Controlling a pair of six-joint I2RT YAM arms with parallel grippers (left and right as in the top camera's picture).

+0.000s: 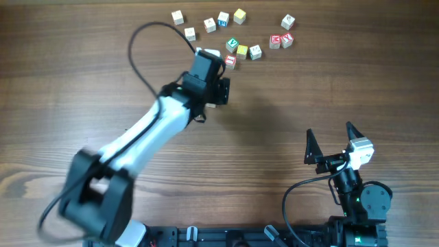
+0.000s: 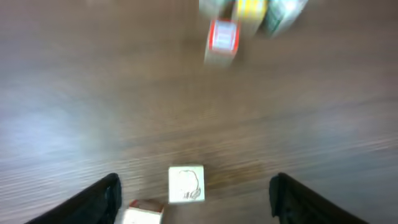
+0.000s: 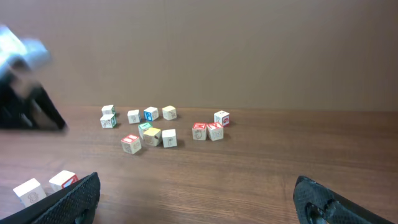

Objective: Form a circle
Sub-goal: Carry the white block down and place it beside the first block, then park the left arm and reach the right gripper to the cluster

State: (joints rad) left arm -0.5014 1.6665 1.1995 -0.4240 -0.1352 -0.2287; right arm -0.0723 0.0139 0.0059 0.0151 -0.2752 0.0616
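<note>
Letter cubes (image 1: 241, 51) lie scattered, some letters unreadable

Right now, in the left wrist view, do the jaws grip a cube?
No, the cream cube sits free between jaws standing wide apart.

Cubes all on table (image 1: 82, 82), far side. Central cluster (image 1: 241, 51) just ahead of my left gripper (image 2: 195, 186). One cube (image 2: 186, 184) between its fingers, apart from both; second cube (image 2: 143, 211) just beside, left in wrist view. Row of five (image 1: 210, 25) behind-left of cluster. Touching pair (image 1: 276, 41) right of cluster, lone cube (image 1: 288, 22) behind pair. My right gripper (image 1: 330, 134) well apart, near right.
</note>
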